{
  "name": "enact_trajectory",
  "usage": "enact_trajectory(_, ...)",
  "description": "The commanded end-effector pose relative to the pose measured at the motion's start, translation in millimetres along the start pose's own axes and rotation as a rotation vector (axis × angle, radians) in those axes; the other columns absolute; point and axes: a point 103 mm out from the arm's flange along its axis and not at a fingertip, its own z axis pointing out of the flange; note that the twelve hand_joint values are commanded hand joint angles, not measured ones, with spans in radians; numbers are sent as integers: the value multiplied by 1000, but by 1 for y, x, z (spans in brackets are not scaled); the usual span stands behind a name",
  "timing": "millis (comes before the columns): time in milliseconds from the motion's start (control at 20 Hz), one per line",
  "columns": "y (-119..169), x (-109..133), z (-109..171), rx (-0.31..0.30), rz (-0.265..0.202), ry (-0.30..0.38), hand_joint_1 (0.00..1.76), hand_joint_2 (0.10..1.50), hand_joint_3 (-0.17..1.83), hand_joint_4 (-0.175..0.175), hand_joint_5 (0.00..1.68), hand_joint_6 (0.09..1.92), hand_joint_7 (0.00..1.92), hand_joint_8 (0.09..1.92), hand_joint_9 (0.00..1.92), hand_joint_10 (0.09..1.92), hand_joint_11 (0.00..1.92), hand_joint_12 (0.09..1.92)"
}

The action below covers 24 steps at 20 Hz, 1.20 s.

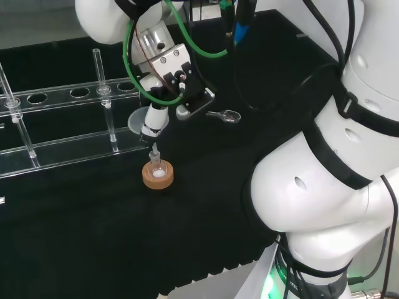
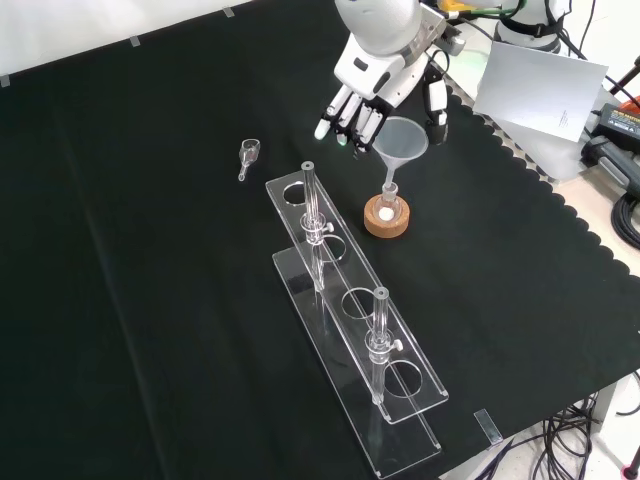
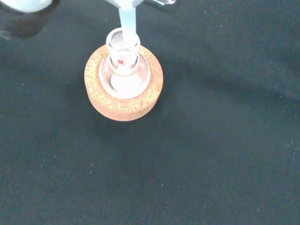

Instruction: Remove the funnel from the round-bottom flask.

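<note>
Black and white, the hand [image 2: 362,100] hangs above the desk [image 2: 150,300] covered in black cloth, its fingers [image 2: 340,112] nearly straight and pointing down, holding nothing. In the front view the fingertips sit just to the left of the wide mouth of the clear conical funnel [image 2: 400,140], close beside its rim; whether they touch it cannot be told. The funnel stands upright with its stem in the neck of the small clear round-bottom flask [image 2: 387,205], which rests in a round cork ring stand [image 2: 386,222]. From the wrist view, the funnel stem [image 3: 126,18] enters the flask neck [image 3: 123,47], with the cork ring [image 3: 123,105] around the bulb. In the front view, left of the cork ring lies a long clear plastic tube rack [image 2: 355,320] with upright tubes, and farther left of it a small clear glass stopper-like piece [image 2: 247,155] lies on the cloth.
</note>
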Motion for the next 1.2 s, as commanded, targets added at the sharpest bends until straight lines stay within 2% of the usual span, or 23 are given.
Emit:
enact_trajectory(50,-11,-3,-15,-24,-14,2,756,781,60,-70,554,87,822,583,255,845,0,87)
enact_trajectory(500,-28,-12,-46,-84,-17,16,754,785,64,-73,552,87,833,589,265,838,0,87)
enact_trajectory(1200,-31,-10,-60,-80,16,9,753,786,67,-76,556,87,840,592,272,829,0,87)
